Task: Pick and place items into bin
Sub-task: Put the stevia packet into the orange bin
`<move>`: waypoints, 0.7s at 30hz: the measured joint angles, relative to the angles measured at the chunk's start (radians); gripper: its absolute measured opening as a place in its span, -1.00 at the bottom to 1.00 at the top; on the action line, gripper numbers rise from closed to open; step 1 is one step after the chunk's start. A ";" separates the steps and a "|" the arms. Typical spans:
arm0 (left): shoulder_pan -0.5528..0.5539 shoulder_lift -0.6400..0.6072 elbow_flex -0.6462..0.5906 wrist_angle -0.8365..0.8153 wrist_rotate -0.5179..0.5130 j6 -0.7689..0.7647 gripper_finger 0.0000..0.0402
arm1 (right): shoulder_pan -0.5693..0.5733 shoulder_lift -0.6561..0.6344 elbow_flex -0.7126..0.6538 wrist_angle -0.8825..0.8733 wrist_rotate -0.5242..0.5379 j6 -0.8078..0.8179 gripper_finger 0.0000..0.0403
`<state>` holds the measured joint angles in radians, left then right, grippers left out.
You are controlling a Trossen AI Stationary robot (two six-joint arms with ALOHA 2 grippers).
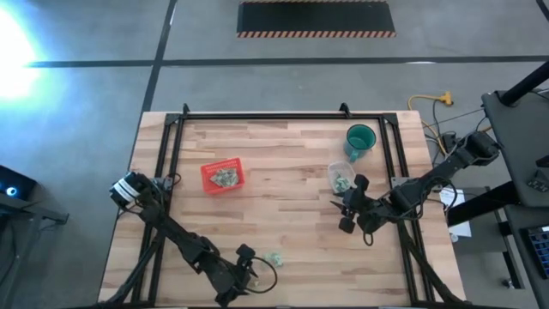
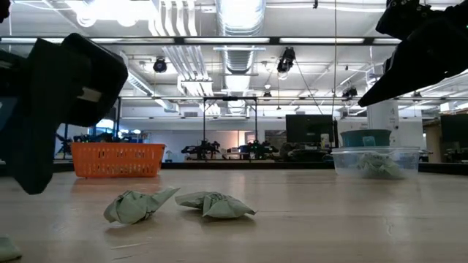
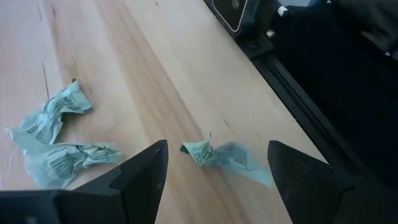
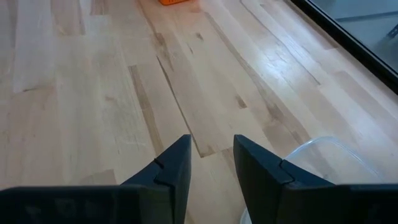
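Several small pale green-and-white crumpled items lie on the wooden table near its front edge [image 1: 274, 257]. One item [image 3: 224, 155] lies between the open fingers of my left gripper [image 3: 217, 146], which stand on either side of it without touching. Two more items [image 3: 56, 140] lie just beside that gripper; the low view shows them as well [image 2: 135, 206]. A red bin [image 1: 223, 176] at the table's middle left holds more items. My right gripper [image 4: 211, 155] hovers at the middle right, its fingers a little apart with nothing between them.
A clear plastic container [image 1: 341, 178] with green pieces in it stands just beyond my right gripper, and a teal cup [image 1: 360, 140] stands behind it. A black frame rail [image 3: 298, 81] runs along the table's edge close to my left gripper.
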<state>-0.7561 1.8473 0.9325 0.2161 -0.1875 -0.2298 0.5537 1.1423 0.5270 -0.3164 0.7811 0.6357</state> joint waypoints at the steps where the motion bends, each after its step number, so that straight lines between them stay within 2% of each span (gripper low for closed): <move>1: 0.003 0.000 0.000 0.001 0.000 0.000 0.29 | 0.000 0.000 0.000 0.000 0.000 0.000 -0.45; 15: 0.017 0.008 -0.006 0.015 0.003 0.007 0.29 | 0.000 0.000 -0.004 0.007 0.000 0.000 -0.53; 21: 0.038 0.054 0.001 0.014 0.023 0.007 0.20 | 0.000 0.000 -0.006 0.008 0.000 0.000 -0.51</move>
<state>-0.7181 1.9013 0.9331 0.2305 -0.1640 -0.2230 0.5540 1.1423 0.5211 -0.3081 0.7815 0.6356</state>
